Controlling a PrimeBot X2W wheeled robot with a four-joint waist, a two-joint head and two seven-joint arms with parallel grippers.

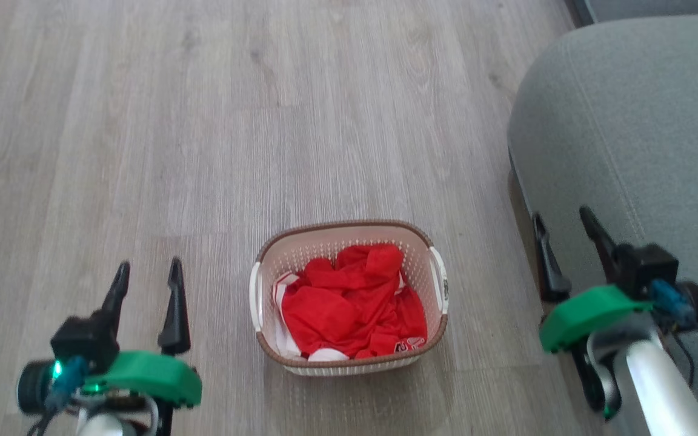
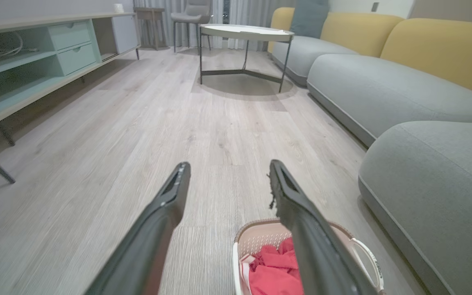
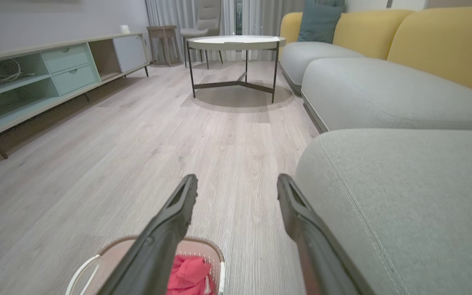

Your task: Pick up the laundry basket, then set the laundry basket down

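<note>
1. A small cream perforated plastic laundry basket [image 1: 325, 249] with a brown rim stands on the pale wood-plank floor [image 1: 203, 121], with red-and-white clothing [image 1: 349, 303] inside.
2. Our left gripper [image 1: 149, 265] hangs to its left, fingers apart, holding nothing.
3. Our right gripper [image 1: 561, 215], also spread and empty, hangs to its right, before a grey fabric sofa [image 1: 628, 121].

In both wrist views the bottom edge cuts the basket [image 2: 256, 241], and a finger [image 2: 301, 217] hides part. The print on the clothing [image 1: 349, 303] is unreadable.
</note>
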